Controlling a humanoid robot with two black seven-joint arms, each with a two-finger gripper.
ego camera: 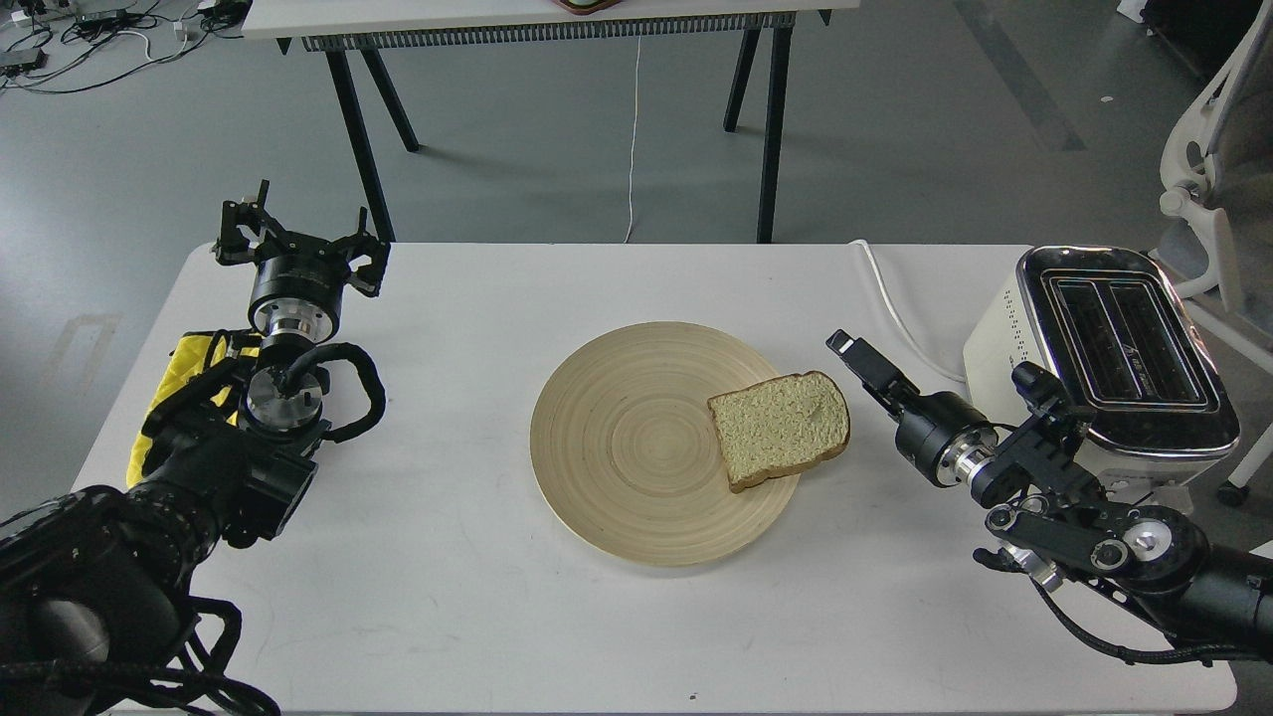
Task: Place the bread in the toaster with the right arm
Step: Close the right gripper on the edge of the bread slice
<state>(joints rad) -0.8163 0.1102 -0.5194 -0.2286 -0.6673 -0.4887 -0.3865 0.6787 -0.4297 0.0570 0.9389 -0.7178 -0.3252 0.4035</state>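
The bread (781, 428) lies flat on the right rim of the round wooden plate (617, 438), hanging slightly over its edge. The toaster (1004, 343), cream-white with a chrome top and two black slots, stands at the table's right edge. My right gripper (861, 362) is low over the table just right of the bread, pointing up-left, apart from the slice. It is seen edge-on, so its fingers cannot be told apart. My left gripper (298, 234) is at the far left of the table, fingers spread, empty.
The toaster's white cord (895, 303) runs over the table behind my right gripper. A yellow cloth (189, 363) lies under my left arm. A second table (497, 15) stands beyond, and a white chair (1208, 189) is at the right.
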